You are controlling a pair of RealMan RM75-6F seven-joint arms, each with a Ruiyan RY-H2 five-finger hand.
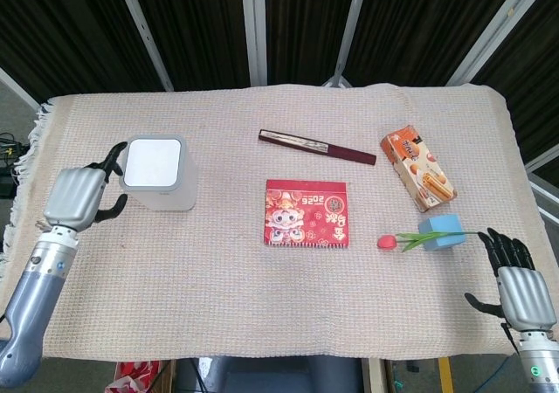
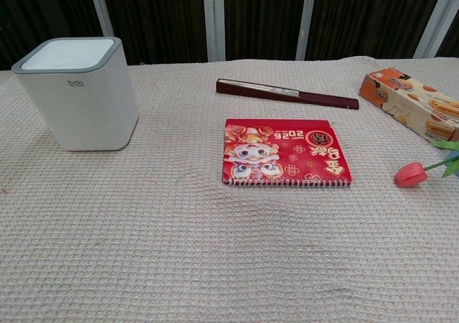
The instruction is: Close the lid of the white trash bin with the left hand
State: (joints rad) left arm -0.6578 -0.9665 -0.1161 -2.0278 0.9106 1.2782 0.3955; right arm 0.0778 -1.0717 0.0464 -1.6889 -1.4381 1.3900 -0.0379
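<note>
The white trash bin (image 1: pixel 159 175) (image 2: pixel 79 93) stands at the left of the table, its flat lid (image 1: pixel 152 163) lying level inside the grey rim. My left hand (image 1: pixel 77 198) hovers just left of the bin, apart from it, fingers spread and holding nothing. It does not show in the chest view. My right hand (image 1: pixel 519 281) sits at the table's front right corner, fingers apart and empty.
A dark red folded fan (image 1: pixel 316 147) lies at centre back. A red booklet (image 1: pixel 307 213) is in the middle. An orange snack box (image 1: pixel 418 168), a blue block (image 1: pixel 440 232) and a red tulip (image 1: pixel 387 241) lie at the right.
</note>
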